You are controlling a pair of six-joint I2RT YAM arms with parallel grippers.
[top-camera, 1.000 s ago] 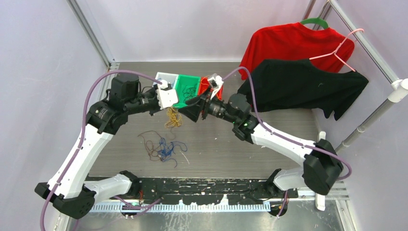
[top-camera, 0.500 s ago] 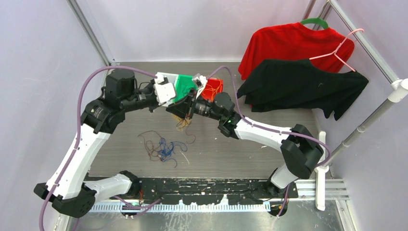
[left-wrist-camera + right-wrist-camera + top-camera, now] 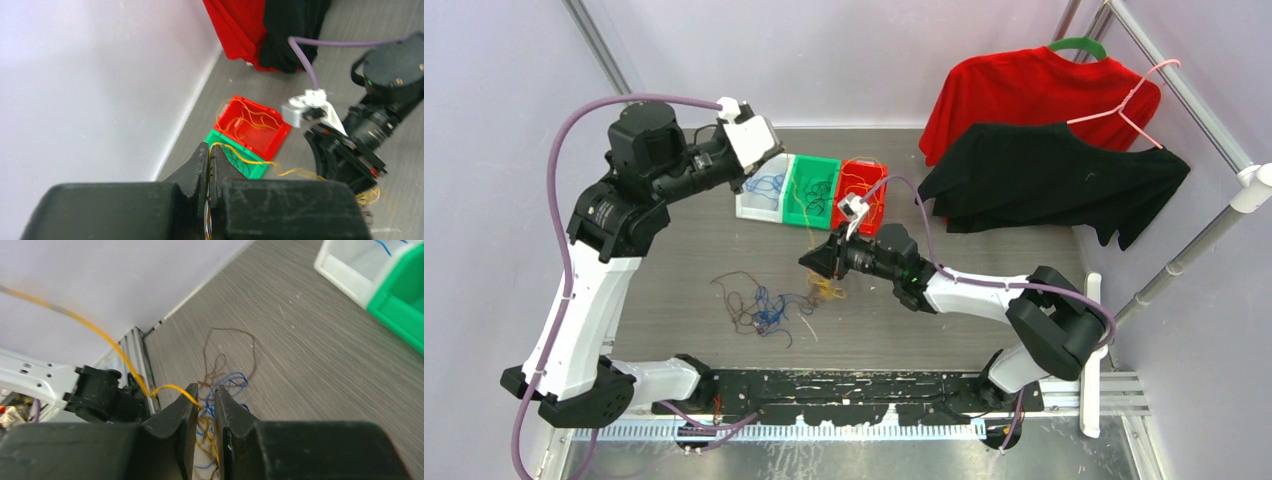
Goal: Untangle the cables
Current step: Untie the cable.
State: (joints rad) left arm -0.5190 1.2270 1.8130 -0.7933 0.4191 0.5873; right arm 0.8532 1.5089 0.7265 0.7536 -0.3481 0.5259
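Observation:
A loose tangle of blue and brown cables (image 3: 762, 305) lies on the table; it also shows past my right fingers (image 3: 227, 377). My left gripper (image 3: 744, 178) is raised at the back left over the white bin. It is shut on a thin orange cable (image 3: 250, 161) at its tips (image 3: 210, 150). That cable runs down to my right gripper (image 3: 809, 262), seen as a black body in the left wrist view (image 3: 345, 160). My right gripper (image 3: 205, 392) is low over the table. Its jaws stand a narrow gap apart with orange strands (image 3: 100, 332) pinched between them. An orange clump (image 3: 827, 290) hangs below it.
A white bin (image 3: 754, 205), a green bin (image 3: 804, 215) and a red bin (image 3: 879, 175) stand in a row at the back, each with wires inside. A red shirt (image 3: 1034, 95) and a black shirt (image 3: 1054, 175) hang at the right on a rail with a pink hanger (image 3: 1139, 95).
My left gripper has risen with the orange cable. My right gripper has come forward and down toward the table, bringing the orange clump beside the tangle.

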